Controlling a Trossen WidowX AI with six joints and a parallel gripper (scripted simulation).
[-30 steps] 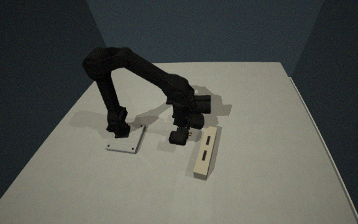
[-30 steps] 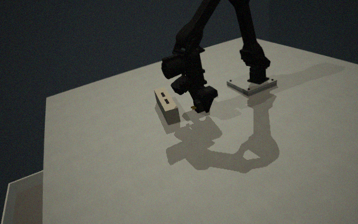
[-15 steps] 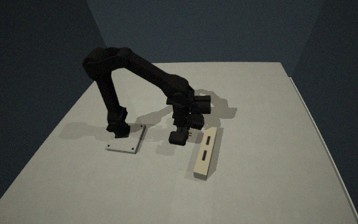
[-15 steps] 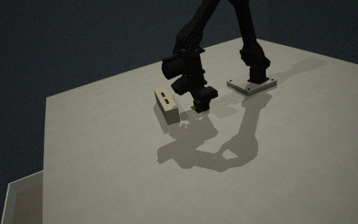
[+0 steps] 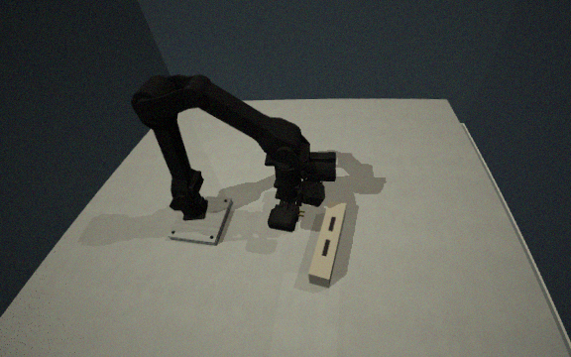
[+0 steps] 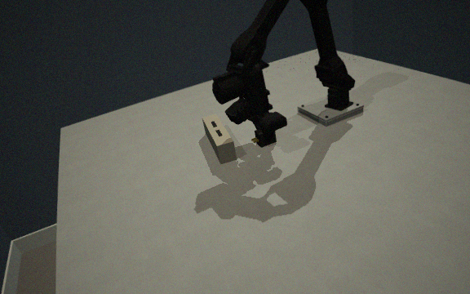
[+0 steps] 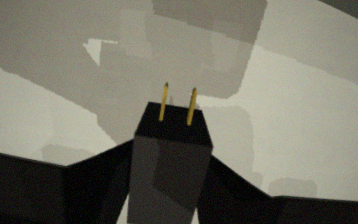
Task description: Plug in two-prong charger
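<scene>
One gripper is clamped on one charger, a black block with two thin gold prongs. The charger is near one cream power strip, prongs outside its two dark slots. Bare tabletop separates strip from table edge.

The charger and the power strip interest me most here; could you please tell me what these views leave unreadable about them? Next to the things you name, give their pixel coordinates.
- Charger [image 6: 265,140] [image 7: 170,170]: its near end is cut off by the wrist view's lower edge.
- Prongs [image 5: 301,214] [image 6: 254,140] [image 7: 177,105]: too small in the top and exterior views to judge their exact aim.
- Power strip [image 5: 319,265] [image 6: 227,152]: the safety shutters inside its dark slots are too small and dim in both views.
</scene>
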